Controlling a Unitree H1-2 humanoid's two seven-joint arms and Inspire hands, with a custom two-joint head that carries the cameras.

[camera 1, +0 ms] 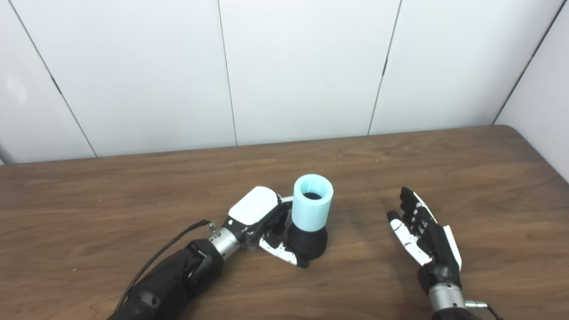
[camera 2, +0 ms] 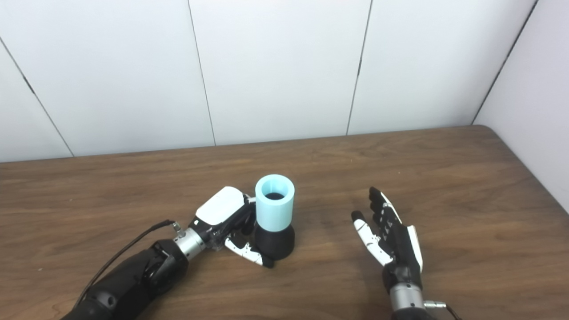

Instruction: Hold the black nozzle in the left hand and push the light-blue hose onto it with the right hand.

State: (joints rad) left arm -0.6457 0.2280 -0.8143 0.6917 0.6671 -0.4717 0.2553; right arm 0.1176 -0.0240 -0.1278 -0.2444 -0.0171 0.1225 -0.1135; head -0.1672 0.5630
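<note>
Both hands: left hand (camera 1: 260, 222) grips black nozzle (camera 1: 307, 242), light-blue hose (camera 1: 312, 202) on top.

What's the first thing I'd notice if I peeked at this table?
The light-blue hose catches the eye first, standing upright on the black nozzle mid-table. The left hand wraps its fingers around the nozzle's base. To the right, apart from both, the right hand is open and holds nothing above the brown wooden table.
</note>
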